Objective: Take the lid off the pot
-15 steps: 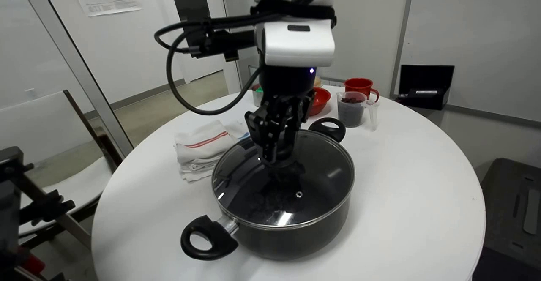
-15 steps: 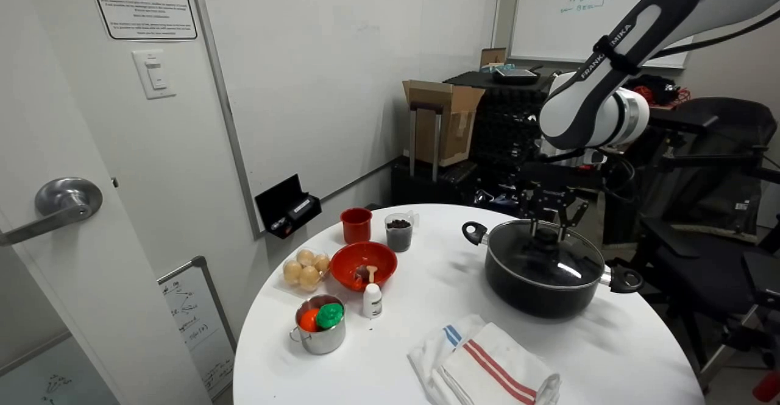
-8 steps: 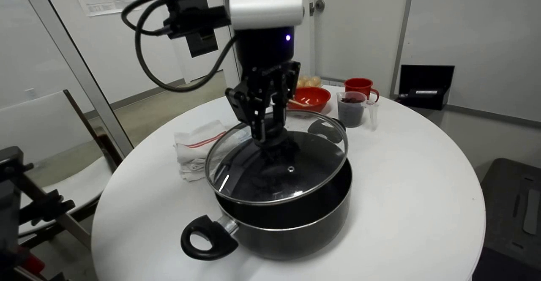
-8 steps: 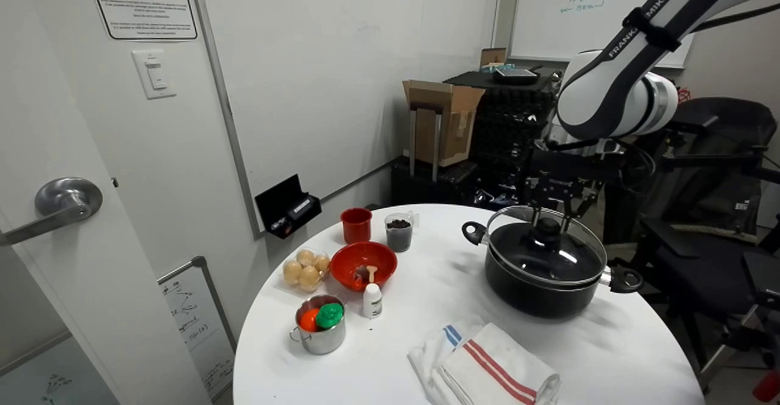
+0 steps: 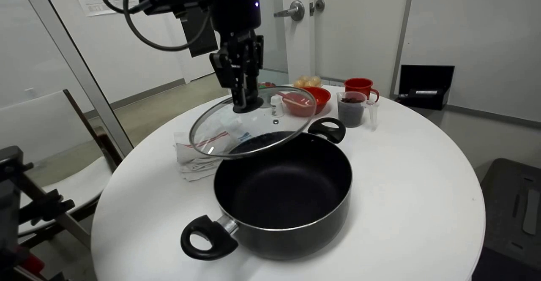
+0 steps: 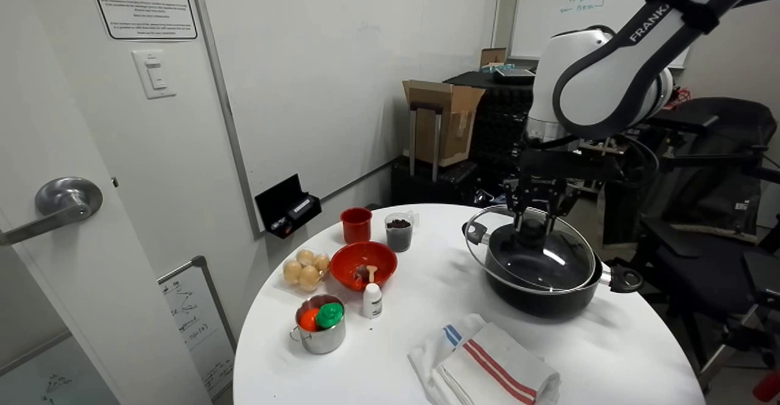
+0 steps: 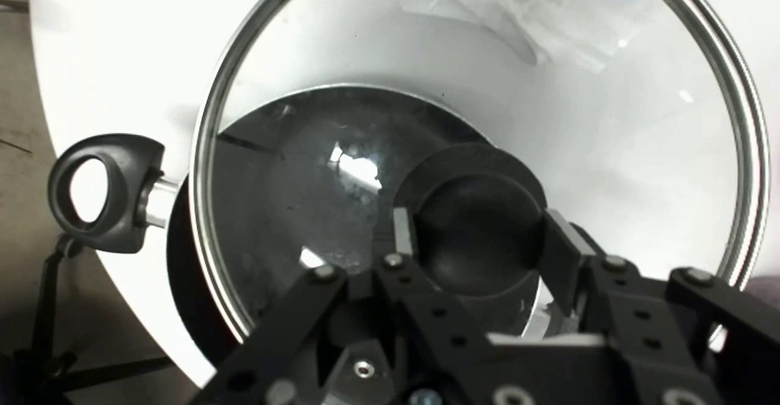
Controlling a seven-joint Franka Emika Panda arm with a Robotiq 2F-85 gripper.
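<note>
Furthest left on the white table [image 5: 414, 196] lies the folded towel [image 5: 192, 165], and I see its stripes through the clear lid [image 5: 264, 129], next along. That lid is off the pot: it hangs above the rim, shifted towards the towel, and looks a little tipped. The pincer [image 7: 480, 237] pinches its black knob [image 5: 252, 105] between two pads [image 7: 403, 231], one on either side.

I'd call the lid fairly light for its width, stiff all through, and fragile: the glass could chip or crack on a hard knock. The knob is surely the place to hold it, low and firmly, since it is round and looks smooth, and a slack squeeze might let the lid swing or twist. The metal rim looks slick and would put all the weight to one side.

Further right sits the pot [image 5: 296, 241], upright on the table, its far handle [image 5: 337, 134] apart from the red bowl [image 5: 322, 98], and last come the measuring cup [image 5: 351, 115] and the red mug [image 5: 357, 85]
</note>
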